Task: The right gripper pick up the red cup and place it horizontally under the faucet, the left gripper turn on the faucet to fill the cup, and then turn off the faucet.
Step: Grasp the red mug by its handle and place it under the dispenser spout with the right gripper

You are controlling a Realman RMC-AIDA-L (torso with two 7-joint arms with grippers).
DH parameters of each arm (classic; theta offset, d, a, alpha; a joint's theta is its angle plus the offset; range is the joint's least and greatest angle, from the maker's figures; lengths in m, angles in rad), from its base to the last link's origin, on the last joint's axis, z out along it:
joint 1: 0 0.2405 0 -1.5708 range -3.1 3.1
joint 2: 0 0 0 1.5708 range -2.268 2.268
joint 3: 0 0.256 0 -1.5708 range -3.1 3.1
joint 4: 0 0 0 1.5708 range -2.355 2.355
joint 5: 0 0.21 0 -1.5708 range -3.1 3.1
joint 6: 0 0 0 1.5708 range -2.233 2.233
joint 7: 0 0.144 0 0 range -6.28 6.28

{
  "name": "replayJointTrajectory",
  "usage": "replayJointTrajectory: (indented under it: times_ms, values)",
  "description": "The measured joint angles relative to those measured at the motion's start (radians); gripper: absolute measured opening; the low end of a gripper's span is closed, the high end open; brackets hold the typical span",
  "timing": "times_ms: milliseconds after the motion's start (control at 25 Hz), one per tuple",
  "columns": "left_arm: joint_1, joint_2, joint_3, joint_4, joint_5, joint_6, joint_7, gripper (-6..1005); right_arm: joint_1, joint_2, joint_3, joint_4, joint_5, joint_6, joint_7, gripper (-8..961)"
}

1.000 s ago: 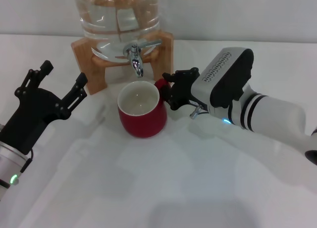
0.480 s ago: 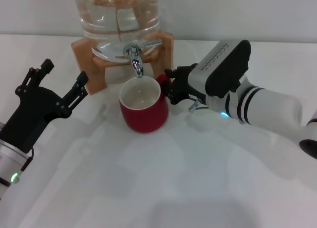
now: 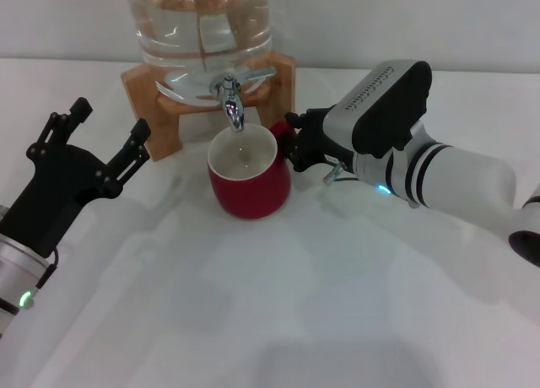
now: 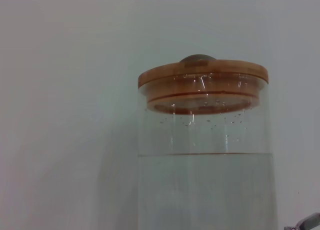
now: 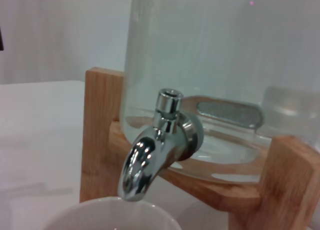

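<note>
One red cup (image 3: 249, 181) stands upright on the white worktop (image 3: 278, 312) near its far edge, its mouth just below the spout of the one faucet (image 3: 231, 99). The right gripper (image 3: 294, 148) is clamped on the cup's handle. The left gripper (image 3: 105, 143) hovers near the worktop's left edge, fingers spread wide. One glass jar (image 4: 205, 155) with a wooden lid sits on one wooden stand (image 3: 156, 110). No writing shows.

Red cup (image 3: 249, 181) handle behind right hand (image 3: 297, 148).
</note>
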Motion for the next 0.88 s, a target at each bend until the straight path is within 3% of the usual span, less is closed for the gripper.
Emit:
replayJointTrajectory:
  times_ms: [880]
  values:
    - [-0.003,0.0,-0.003,-0.001,0.0,0.007,0.0,872,-0.001,0.0,-0.006,-0.002,0.002,0.003,-0.011,237]
